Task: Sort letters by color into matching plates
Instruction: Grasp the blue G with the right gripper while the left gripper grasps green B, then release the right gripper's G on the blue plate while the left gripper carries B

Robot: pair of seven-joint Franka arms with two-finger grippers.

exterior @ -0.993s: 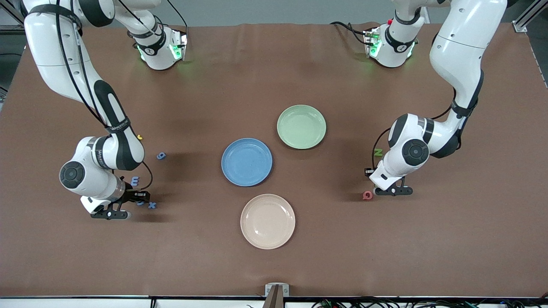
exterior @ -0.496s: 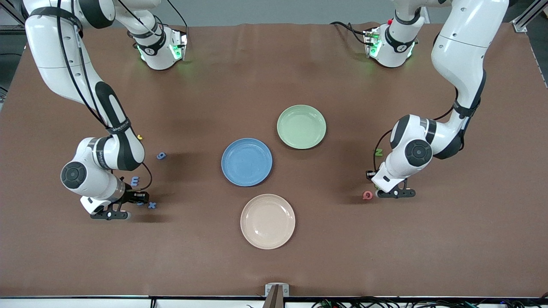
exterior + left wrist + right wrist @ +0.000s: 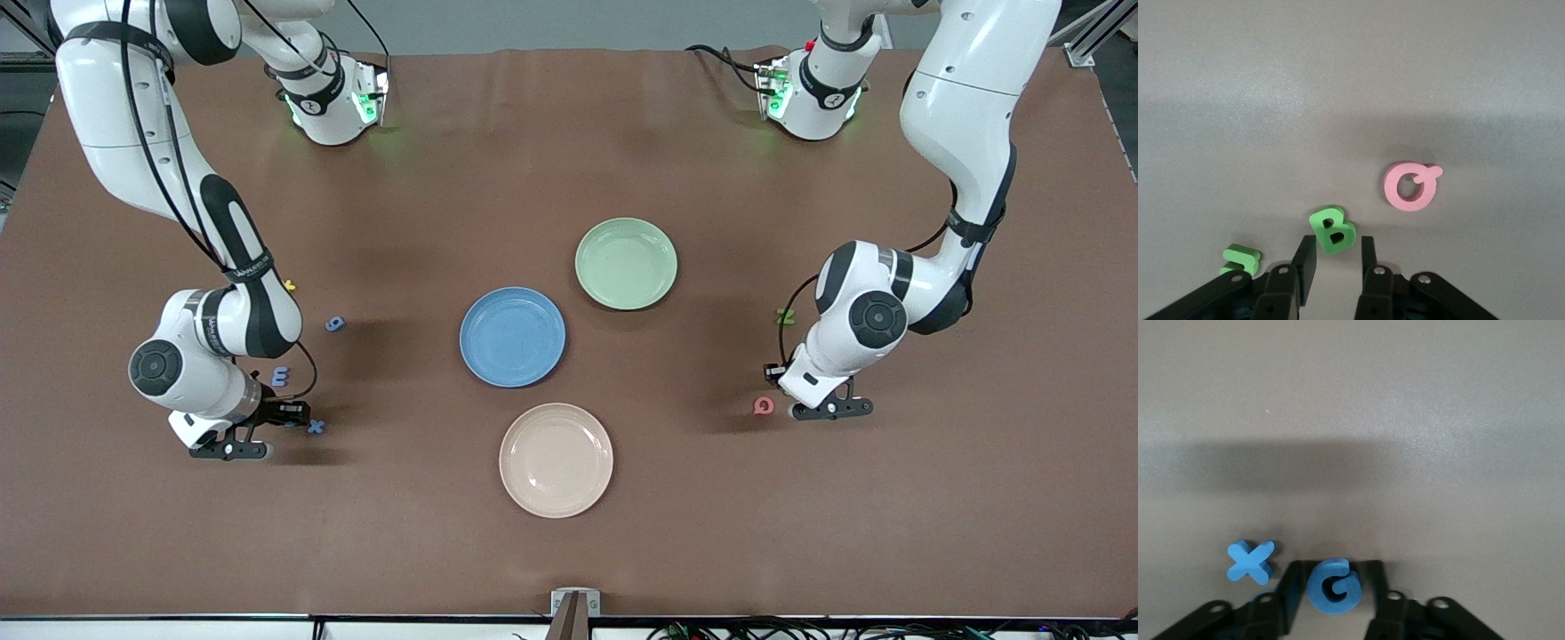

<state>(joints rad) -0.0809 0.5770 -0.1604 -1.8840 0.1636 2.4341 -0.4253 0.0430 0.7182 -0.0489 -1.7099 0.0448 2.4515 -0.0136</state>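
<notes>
In the right wrist view my right gripper (image 3: 1333, 567) is down at the table with a blue G (image 3: 1333, 587) between its fingers, which are still closing on it. A blue X (image 3: 1251, 561) lies just beside it. The other blue letters, E (image 3: 281, 376) and 9 (image 3: 334, 324), lie toward the right arm's end. My left gripper (image 3: 1338, 241) stands slightly open, and the end of a green B (image 3: 1332, 229) sits between its tips without being gripped. Another green letter (image 3: 1241, 259) lies beside one finger. The blue plate (image 3: 512, 336) and the pale green plate (image 3: 626, 263) are empty.
A pink Q (image 3: 763, 406) lies right next to the left arm's hand, and the Q (image 3: 1411, 187) also shows near the B. A green N (image 3: 786, 315) lies farther from the front camera. An empty beige plate (image 3: 556, 460) sits nearest the front camera. A yellow piece (image 3: 289, 285) peeks out by the right arm.
The left arm's hand has slid a little toward its own end of the table and nearer the front camera, away from the pink Q. The right arm has hardly moved.
</notes>
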